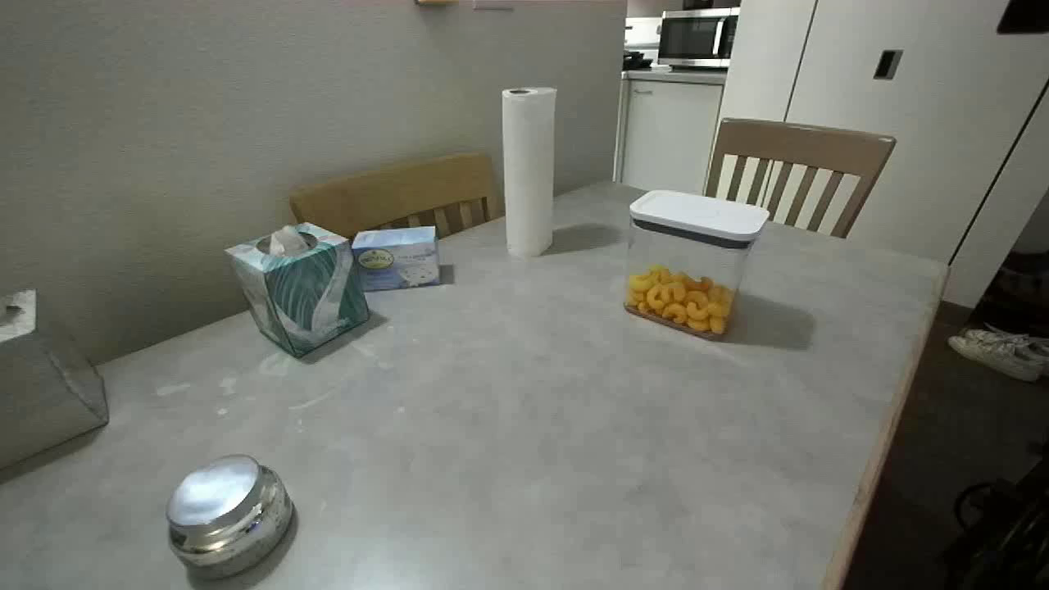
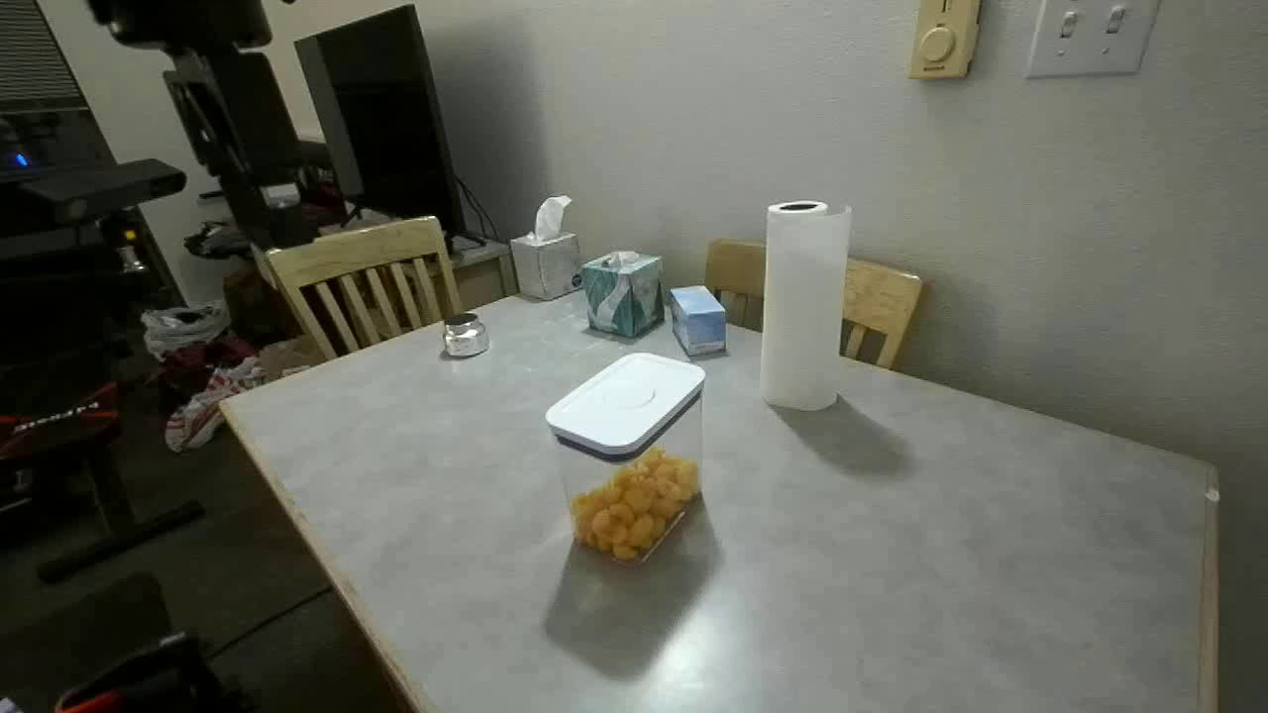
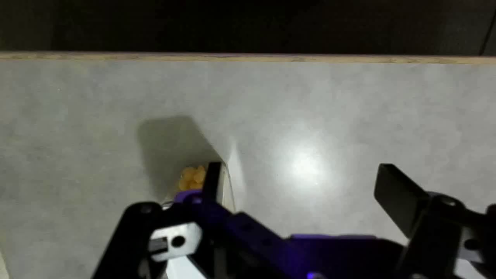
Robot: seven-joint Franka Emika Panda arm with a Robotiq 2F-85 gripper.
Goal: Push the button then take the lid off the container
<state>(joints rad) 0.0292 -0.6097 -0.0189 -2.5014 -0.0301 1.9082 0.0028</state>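
Grey and mottled, the table (image 1: 508, 426) runs along a pale wall (image 1: 246, 123) on one flank and ends in a wood-trimmed edge (image 1: 885, 447) on the opposite one. Between wall and edge stands the container (image 1: 687, 279), upright, snack pieces (image 2: 639, 505) low inside, its lid (image 1: 699, 215) seated on top. The gripper (image 3: 304, 185) has its jaws spread wide around nothing; in the wrist view one finger (image 3: 212, 180) crosses the container while the gap looks onto the table beside it. Both exterior views show no finger touching the container.

Coming straight down on that line could land the finger on a lid corner instead of the button (image 2: 630, 397), the round outline mid-lid, and tip or shove the container. Whether the button is raised I cannot tell. A weak or off-centre press would likely leave the lid locked, so a pull would hoist the container too and might spill the pieces.

On the container's wall side, the paper-towel roll (image 1: 529, 172) stands tall and looks easy to topple. The teal tissue box (image 1: 301, 287), blue carton (image 1: 398, 258) and silver jar (image 1: 229, 516) sit well apart from the container. Its other side seems the roomier approach, though a shove from the wall side would push it toward the edge.
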